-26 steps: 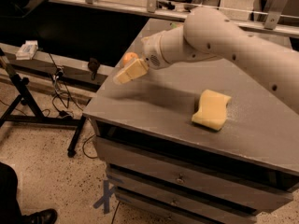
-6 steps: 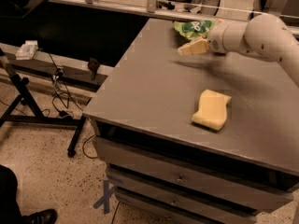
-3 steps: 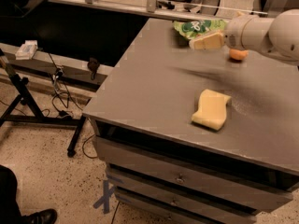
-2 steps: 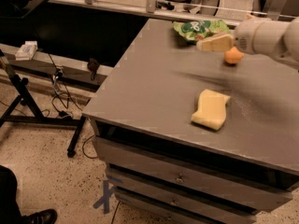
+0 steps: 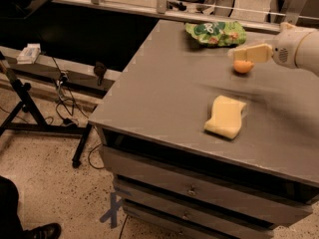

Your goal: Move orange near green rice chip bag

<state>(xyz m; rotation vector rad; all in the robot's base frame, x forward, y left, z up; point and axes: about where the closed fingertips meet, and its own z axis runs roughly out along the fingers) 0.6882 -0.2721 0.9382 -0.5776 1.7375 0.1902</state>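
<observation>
Lying nearest on the grey counter [image 5: 164, 83], a pale yellow wavy sponge [image 5: 225, 117] sits right of centre, apart from the rest. Beyond it the orange [image 5: 242, 66] rests on the counter. The hand [image 5: 239, 54] reaches in from the right just over it. How wide the hand is, or whether it touches the fruit, cannot be told. Farther back and left, the green rice chip bag [image 5: 216, 34] lies near the orange.

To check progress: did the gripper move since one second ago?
Yes. The gripper moved right, away from the green rice chip bag, and is now just over the orange.
</observation>
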